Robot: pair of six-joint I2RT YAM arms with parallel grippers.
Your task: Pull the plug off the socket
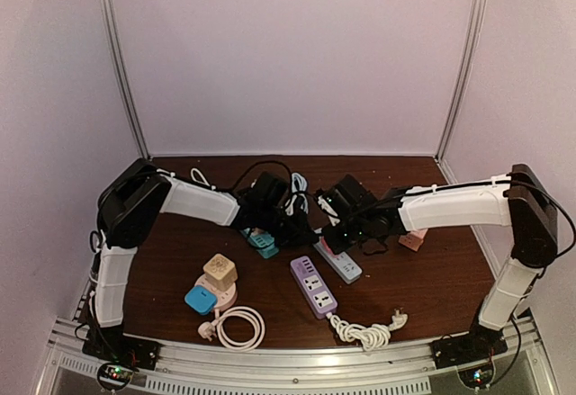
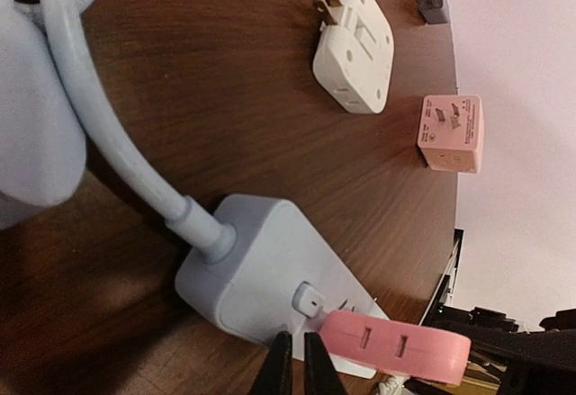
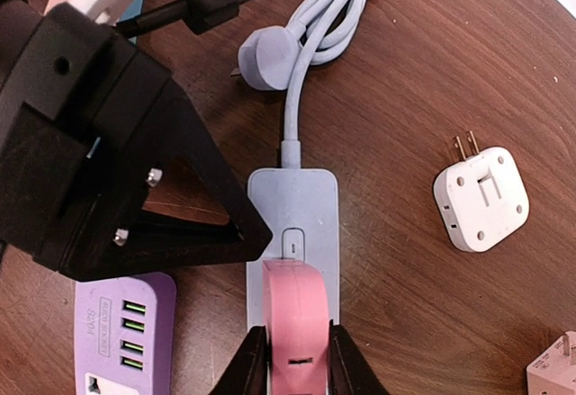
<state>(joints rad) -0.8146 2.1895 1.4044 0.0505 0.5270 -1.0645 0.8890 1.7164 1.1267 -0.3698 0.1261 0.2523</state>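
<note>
The pink plug (image 3: 297, 323) is seated in the grey power strip (image 3: 292, 206), at the end of the strip nearest its cable and just past the little switch. The right gripper (image 3: 297, 370) is around it: one finger on each flank, not yet clenched on the pink body by the look of the wrist view.

The step in hand is getting a grip on the plug. To do the pull well, the right arm should draw the plug straight out along its pins, square to the strip's face, with no twist or rocking that could bind the pins or drag the whole strip along. The squeeze needs to be firm, because the pink shell looks smooth and rounded and could slide out of the fingers.

The left gripper (image 2: 297, 370) is there to help. Its fingers are pinched together on nothing, with the tips down against the strip beside the switch, right next to the plug. That should pin the strip to the table while the other arm pulls.

Relative to the right claw, the plug sits dead centre between the fingers, with its top end poking out towards the switch.

Further out, a white adapter (image 3: 480, 199) lies off one long side of the strip and a purple strip (image 3: 126, 323) off the other, both clear of the pull.
</note>
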